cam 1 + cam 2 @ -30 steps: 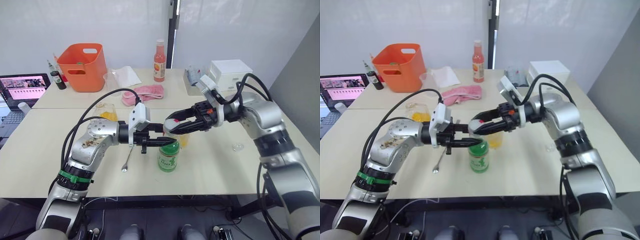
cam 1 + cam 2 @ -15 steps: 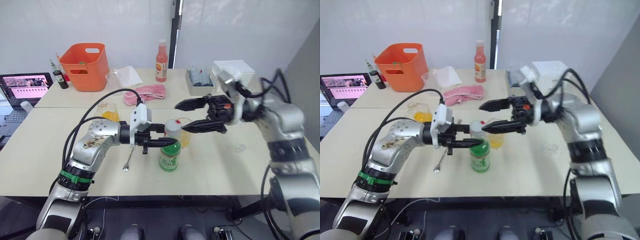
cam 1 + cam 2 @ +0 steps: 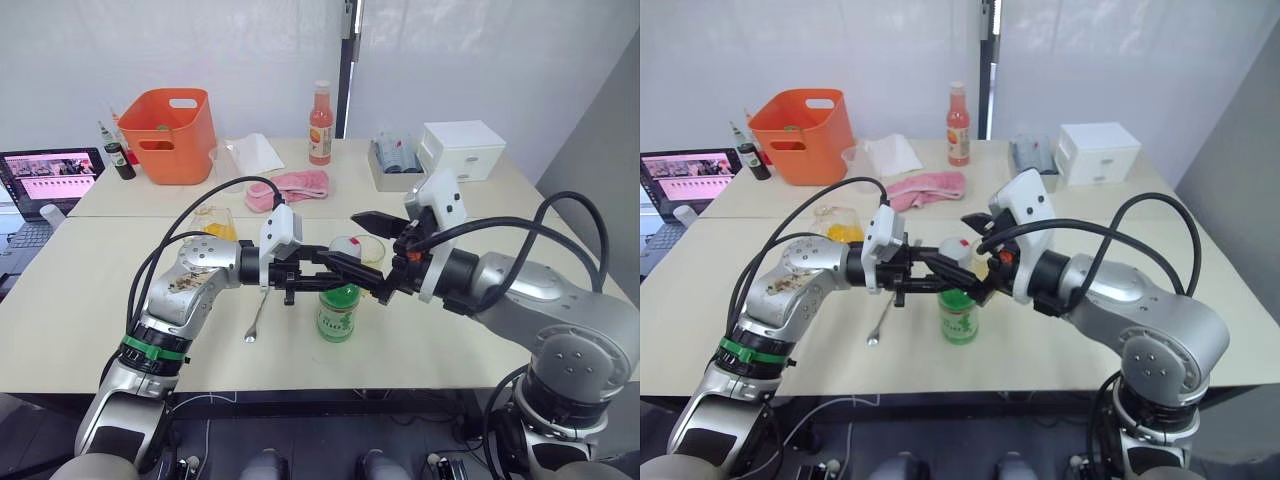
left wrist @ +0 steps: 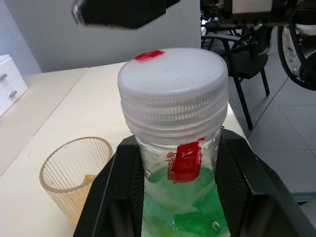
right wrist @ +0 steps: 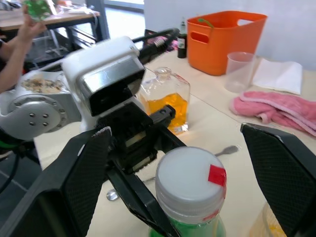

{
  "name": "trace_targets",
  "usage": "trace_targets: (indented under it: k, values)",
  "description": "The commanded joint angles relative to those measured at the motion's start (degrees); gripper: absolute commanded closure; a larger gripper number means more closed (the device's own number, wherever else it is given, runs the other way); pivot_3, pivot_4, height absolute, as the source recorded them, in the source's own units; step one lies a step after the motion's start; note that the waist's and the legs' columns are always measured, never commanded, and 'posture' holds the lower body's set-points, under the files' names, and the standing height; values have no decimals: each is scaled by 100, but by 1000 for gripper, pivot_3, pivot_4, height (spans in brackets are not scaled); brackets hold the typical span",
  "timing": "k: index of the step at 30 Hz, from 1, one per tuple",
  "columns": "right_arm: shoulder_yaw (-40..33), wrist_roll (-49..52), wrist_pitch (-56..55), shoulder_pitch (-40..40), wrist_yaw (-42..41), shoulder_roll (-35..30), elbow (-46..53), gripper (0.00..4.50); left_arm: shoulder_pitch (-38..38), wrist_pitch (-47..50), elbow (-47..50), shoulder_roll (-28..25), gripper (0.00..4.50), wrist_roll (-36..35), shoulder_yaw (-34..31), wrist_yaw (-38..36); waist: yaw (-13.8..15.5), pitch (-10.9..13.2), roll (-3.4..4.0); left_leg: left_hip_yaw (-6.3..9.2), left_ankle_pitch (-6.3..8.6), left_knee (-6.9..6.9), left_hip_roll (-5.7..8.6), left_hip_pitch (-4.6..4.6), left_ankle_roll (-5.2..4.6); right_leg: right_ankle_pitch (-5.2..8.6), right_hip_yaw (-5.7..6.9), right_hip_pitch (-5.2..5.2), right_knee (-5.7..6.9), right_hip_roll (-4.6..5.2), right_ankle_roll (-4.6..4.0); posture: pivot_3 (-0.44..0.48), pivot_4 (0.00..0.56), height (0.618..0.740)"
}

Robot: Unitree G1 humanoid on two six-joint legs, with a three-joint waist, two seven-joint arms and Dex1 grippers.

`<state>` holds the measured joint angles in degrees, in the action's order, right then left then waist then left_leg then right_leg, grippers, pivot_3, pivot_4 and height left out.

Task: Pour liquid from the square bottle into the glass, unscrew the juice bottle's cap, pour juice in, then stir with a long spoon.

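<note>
Back in swings the right gripper [image 5: 187, 163], black fingers wide around the ribbed white cap [image 4: 174, 91]; left gripper [image 4: 173, 197] clamps the green juice bottle [image 3: 337, 312].

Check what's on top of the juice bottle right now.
The white cap with its red tab sits on the juice bottle. The left gripper clamps the neck below it, hiding part of the neck. The right gripper is open around the cap, not touching.
</note>
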<state>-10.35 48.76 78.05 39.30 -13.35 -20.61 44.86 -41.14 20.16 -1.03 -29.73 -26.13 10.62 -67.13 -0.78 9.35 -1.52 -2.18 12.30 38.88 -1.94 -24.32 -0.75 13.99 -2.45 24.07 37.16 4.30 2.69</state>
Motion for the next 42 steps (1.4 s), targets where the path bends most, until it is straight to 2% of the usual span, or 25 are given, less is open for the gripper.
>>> trace_targets:
  k: [1,10,19,24,26,28,31,35,37,39,42]
  values:
    - [-161,148,179,12,401,116,300,52,14,36,-247,-113,3001,387,121,39,0,0,0,0,0,0,1,-1,0,0,0,1,0,0,0,0,150,715]
    - [-58,254,257,-78,755,238,329,52,8,73,-193,-129,3001,363,130,-2,-2,0,0,0,0,-1,0,-1,-1,0,0,0,-3,-2,0,0,150,715]
    - [-34,336,91,-143,918,210,255,2833,82,151,-59,-180,3001,343,120,4,-4,0,0,2,0,-1,0,-3,-1,0,1,0,-5,-2,0,0,150,715]
    - [-45,419,-67,-100,698,26,90,2852,102,201,-5,-200,3001,348,107,13,-8,0,0,1,0,-3,-1,-3,-1,1,0,1,-6,-3,1,0,150,715]
    - [31,444,-404,-16,156,-221,-204,2852,108,217,3,-202,3001,351,112,18,-8,0,0,1,0,-3,0,-4,-1,1,0,1,-7,-2,1,0,150,715]
    - [287,321,-932,54,-763,-639,-616,2852,130,224,20,-211,3001,352,121,17,-10,0,0,0,0,-2,1,-4,-1,1,0,0,-10,-2,1,0,150,715]
    - [681,140,-1831,190,-2481,-1200,-1570,2852,154,248,48,-210,3001,342,137,11,-12,0,-1,-2,0,-5,0,-2,-1,1,1,-1,-13,-5,1,0,150,715]
    - [1808,-679,-3060,920,-5176,-1841,-3486,2852,196,302,113,-258,3001,296,141,-73,-36,1,0,-8,0,-8,-2,0,-1,1,-2,0,-14,-9,1,0,150,715]
    - [2378,-1112,-3591,1673,-6438,-1756,-4795,2852,217,323,154,-264,3001,278,143,-89,-48,1,0,-8,0,-11,-4,3,-1,2,-2,0,-15,-12,1,0,150,715]
    - [2732,-1467,-4037,2355,-7359,-1508,-5932,2852,234,337,182,-260,3001,271,152,-90,-68,1,0,-10,1,-13,-6,4,-1,2,-3,1,-14,-16,-1,0,150,715]
    - [2920,-1712,-4513,2913,-7900,-1235,-6972,2852,228,360,195,-236,3001,270,157,-76,-53,1,0,-8,1,-14,-10,-1,-1,3,0,8,-13,-19,-2,0,150,715]
